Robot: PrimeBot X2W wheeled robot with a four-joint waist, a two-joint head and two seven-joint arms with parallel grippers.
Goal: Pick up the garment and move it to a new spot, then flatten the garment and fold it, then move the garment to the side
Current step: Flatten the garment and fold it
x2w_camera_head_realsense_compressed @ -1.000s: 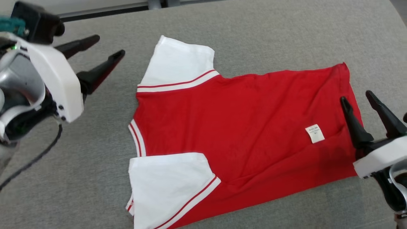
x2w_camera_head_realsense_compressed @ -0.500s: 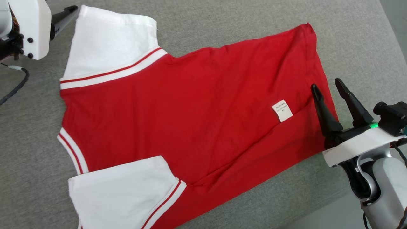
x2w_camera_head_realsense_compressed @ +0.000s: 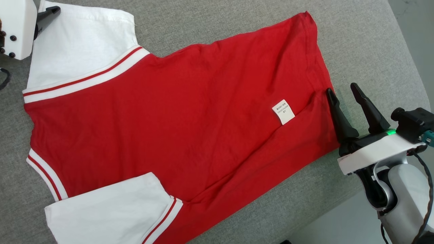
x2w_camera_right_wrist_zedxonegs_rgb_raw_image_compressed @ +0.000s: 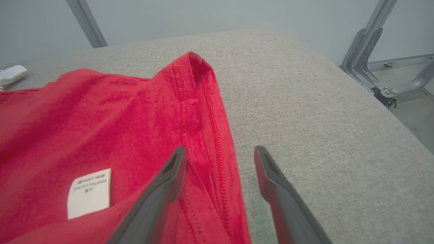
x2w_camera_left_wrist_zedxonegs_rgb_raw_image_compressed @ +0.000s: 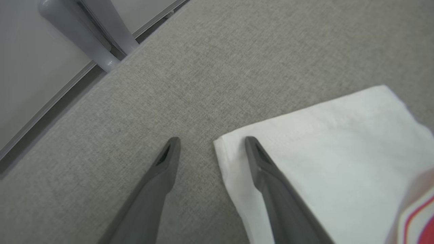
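Observation:
The garment [x2w_camera_head_realsense_compressed: 176, 112], a red T-shirt with white sleeves and a small white label [x2w_camera_head_realsense_compressed: 283, 112], lies spread flat on the grey table [x2w_camera_head_realsense_compressed: 217, 20]. My left gripper [x2w_camera_left_wrist_zedxonegs_rgb_raw_image_compressed: 213, 140] is open at the corner of the far white sleeve [x2w_camera_left_wrist_zedxonegs_rgb_raw_image_compressed: 322, 145]. One finger [x2w_camera_left_wrist_zedxonegs_rgb_raw_image_compressed: 264, 169] is over the sleeve and the other is over bare table. In the head view, that gripper's dark finger [x2w_camera_head_realsense_compressed: 47, 15] shows at the top left. My right gripper [x2w_camera_head_realsense_compressed: 343, 92] is open at the red hem [x2w_camera_right_wrist_zedxonegs_rgb_raw_image_compressed: 217, 142]. The hem's edge runs between its two fingers [x2w_camera_right_wrist_zedxonegs_rgb_raw_image_compressed: 169, 176], and nothing is gripped.
The table's right edge [x2w_camera_head_realsense_compressed: 403, 51] drops to a pale floor [x2w_camera_head_realsense_compressed: 417, 20] just past my right arm. Grey metal frame legs [x2w_camera_right_wrist_zedxonegs_rgb_raw_image_compressed: 369, 57] stand beyond the table's far corner, and another leg [x2w_camera_left_wrist_zedxonegs_rgb_raw_image_compressed: 84, 30] stands off the far left edge.
The camera has moved, so the whole picture has shifted left and up. My left gripper has come in from beside the garment to the far sleeve's corner. The right gripper stays at the hem.

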